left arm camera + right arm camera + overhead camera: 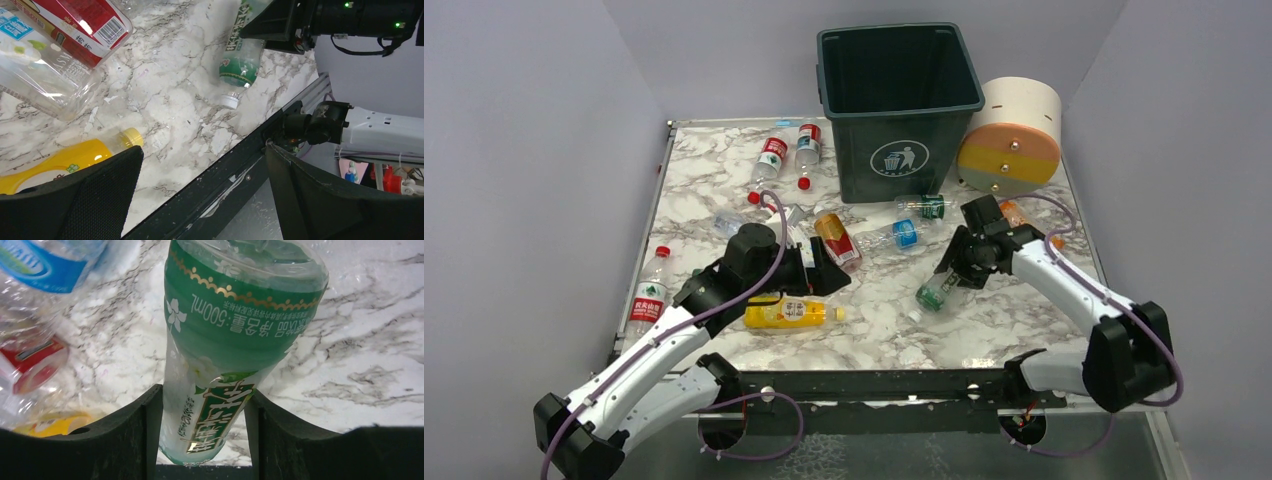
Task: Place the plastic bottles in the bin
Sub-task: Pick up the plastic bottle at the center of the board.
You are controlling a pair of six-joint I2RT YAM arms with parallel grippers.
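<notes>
Right wrist view: right gripper point(202, 432) closed on the clear, green-labelled plastic bottle point(240, 315). The tall, square, dark green plastic bin point(902, 150) stands at 11 o'clock from it. Left gripper point(202, 160) gapes wide, holding nothing. Risk: the smooth, rounded bottle may slip or pivot between the fingers during lifting.

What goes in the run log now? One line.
right gripper: shut on green-labelled clear plastic bottle | left gripper: open, empty
</notes>
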